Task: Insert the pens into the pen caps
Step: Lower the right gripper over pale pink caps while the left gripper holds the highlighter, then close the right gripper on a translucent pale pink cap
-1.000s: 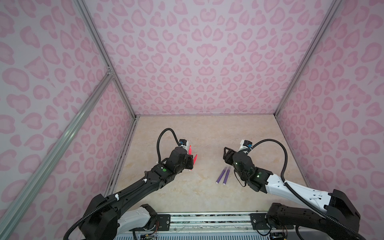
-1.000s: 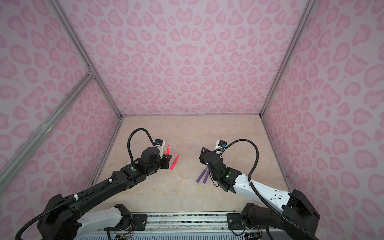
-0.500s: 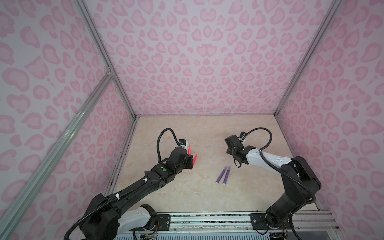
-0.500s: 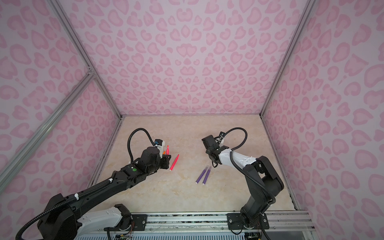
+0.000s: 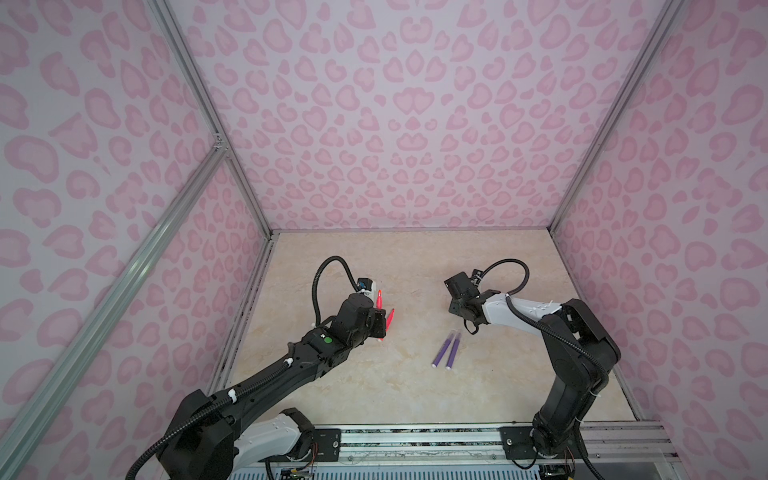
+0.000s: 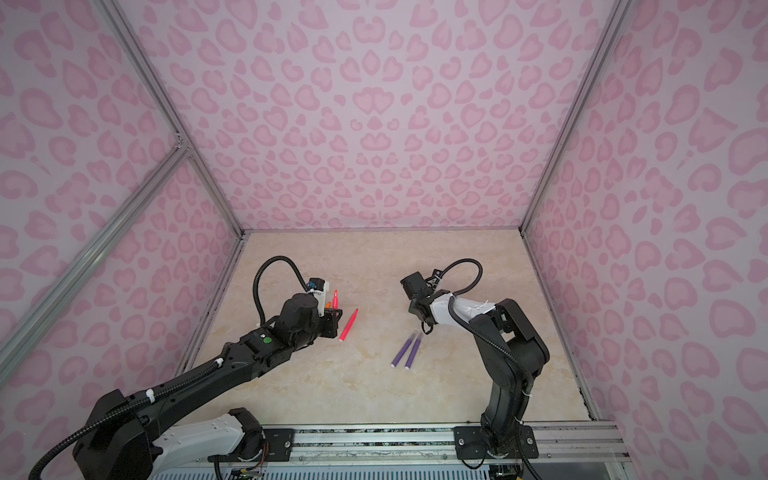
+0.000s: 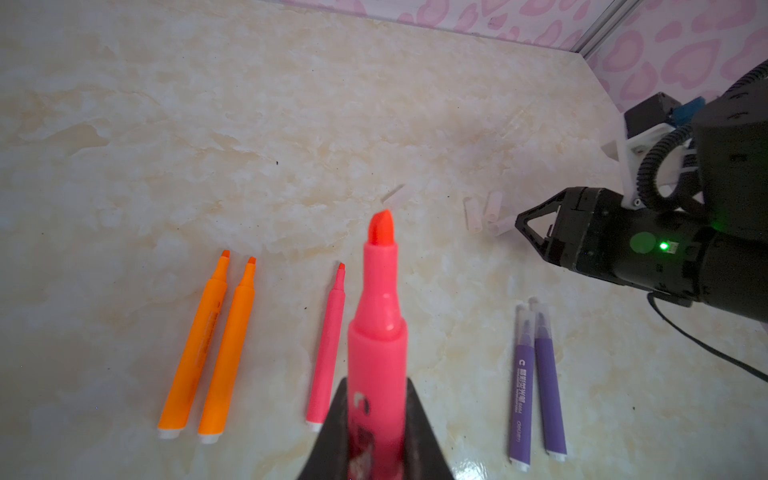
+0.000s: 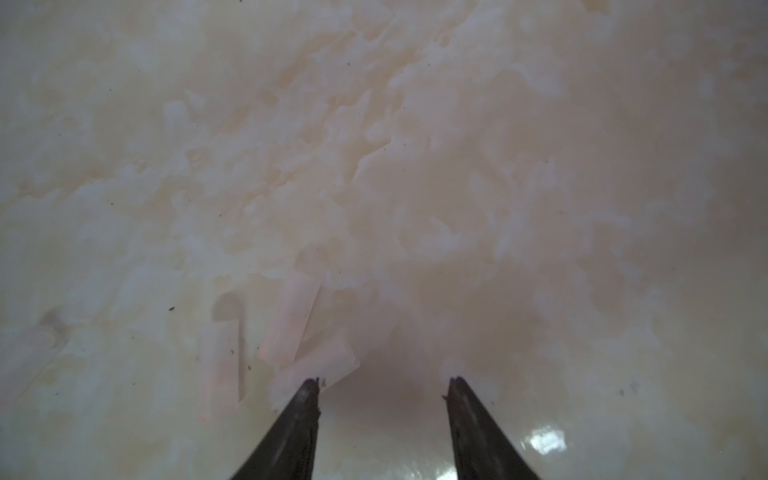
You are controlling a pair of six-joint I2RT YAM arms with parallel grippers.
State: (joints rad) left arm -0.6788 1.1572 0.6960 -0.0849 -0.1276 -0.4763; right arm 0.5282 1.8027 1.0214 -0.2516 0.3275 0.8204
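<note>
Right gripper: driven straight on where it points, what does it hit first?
The right gripper stands open; straight ahead is probably beige marbled tabletop. The nearest pale translucent pen cap lies by one fingertip and might be clipped; depth unclear.

Small booth closed in on three sides by pale lilac walls (image 5: 395, 124) printed with pink heart-like leopard spots. Silver aluminium posts (image 5: 618, 112) run up the two back corners, and a slanted silver bar (image 5: 132, 266) crosses the wall along the table's left edge. The floor is a glossy cream tabletop (image 5: 395, 395) with beige marble veining and a few dark specks. A soft glare patch (image 8: 544, 440) shines on it in the right wrist view. A metal rail (image 5: 415, 434) lines the table's near edge
</note>
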